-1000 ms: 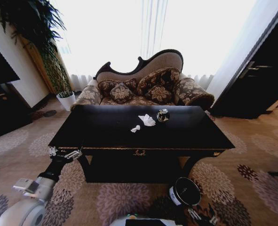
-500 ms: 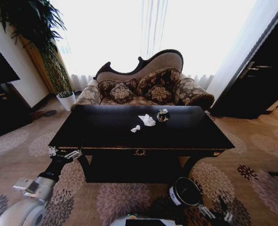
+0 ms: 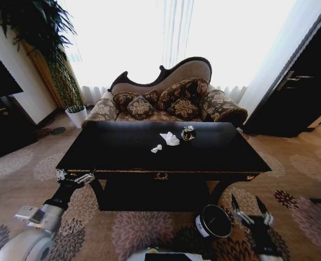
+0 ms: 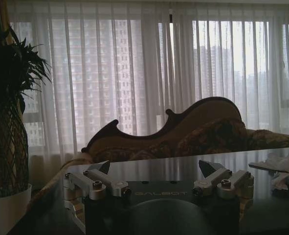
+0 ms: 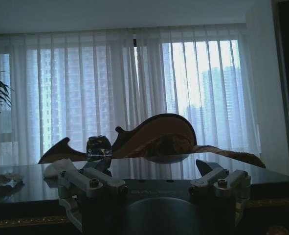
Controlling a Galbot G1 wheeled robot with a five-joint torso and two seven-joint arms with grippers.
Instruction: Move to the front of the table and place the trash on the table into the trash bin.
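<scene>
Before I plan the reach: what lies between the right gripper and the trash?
In the head view, the table's front edge and bare black top separate the right gripper from the trash.

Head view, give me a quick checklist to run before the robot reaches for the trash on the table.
1. Right gripper jaws open, raised beside the dark cylindrical trash bin: ok.
2. Left gripper jaws open, at the glossy black table's front left corner: ok.
3. Crumpled white paper wads lying near the table's centre, free of both grippers: ok.
4. Small dark shiny round object beside them: ok.
5. Bin upright, mouth open: ok.
6. Clear bottle: cannot tell.
</scene>
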